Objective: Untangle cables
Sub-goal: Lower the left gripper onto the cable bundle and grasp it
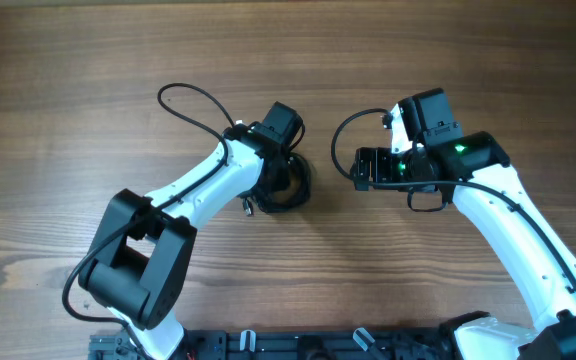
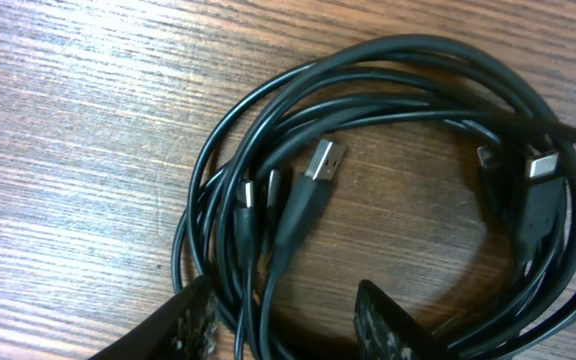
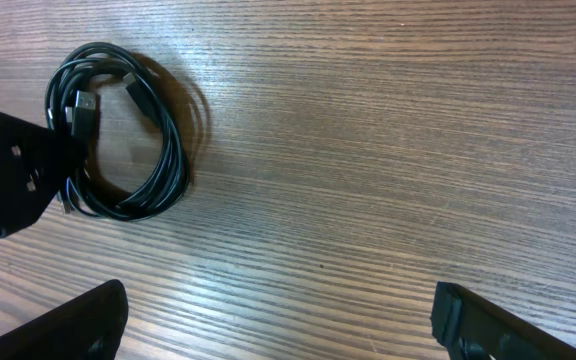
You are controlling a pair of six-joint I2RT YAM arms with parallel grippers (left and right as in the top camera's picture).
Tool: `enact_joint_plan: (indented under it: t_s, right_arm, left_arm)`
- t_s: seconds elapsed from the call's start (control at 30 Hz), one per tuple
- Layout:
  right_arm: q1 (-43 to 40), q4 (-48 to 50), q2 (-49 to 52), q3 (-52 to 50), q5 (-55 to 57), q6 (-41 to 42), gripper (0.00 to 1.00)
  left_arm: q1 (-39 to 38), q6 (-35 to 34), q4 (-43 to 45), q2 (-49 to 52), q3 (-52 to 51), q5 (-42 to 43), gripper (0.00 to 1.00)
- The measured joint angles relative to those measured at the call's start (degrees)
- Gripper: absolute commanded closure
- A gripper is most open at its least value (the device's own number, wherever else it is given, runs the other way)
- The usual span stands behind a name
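Several loops of the cables [image 2: 303, 195] sit coiled mid-table [image 3: 388, 120], right under the left gripper [image 2: 283, 300]. Its jaws are spread, straddling a few strands. Closing there probably pinches multiple strands and drags the knot tighter. Right gripper [image 3: 278, 300] hangs wide open at the coil's 3 o'clock, well apart.
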Motion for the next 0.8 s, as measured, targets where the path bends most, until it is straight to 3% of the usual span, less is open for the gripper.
enact_joint_plan:
  t_s: [0.23,0.57,0.8]
  right_arm:
    - [0.0,-0.9,0.1,0.0,0.0,0.0,0.0]
    - [0.0,-0.9,0.1,0.0,0.1,0.0,0.0]
    - [0.0,-0.9,0.1,0.0,0.2,0.0,0.0]
  left_arm:
    - [0.0,-0.2,0.8,3.3,0.0,0.0,0.54]
    - [0.0,-0.7,0.7,4.1,0.0,0.0,0.95]
    - [0.0,1.1,0.7,2.9,0.0,0.3,0.96]
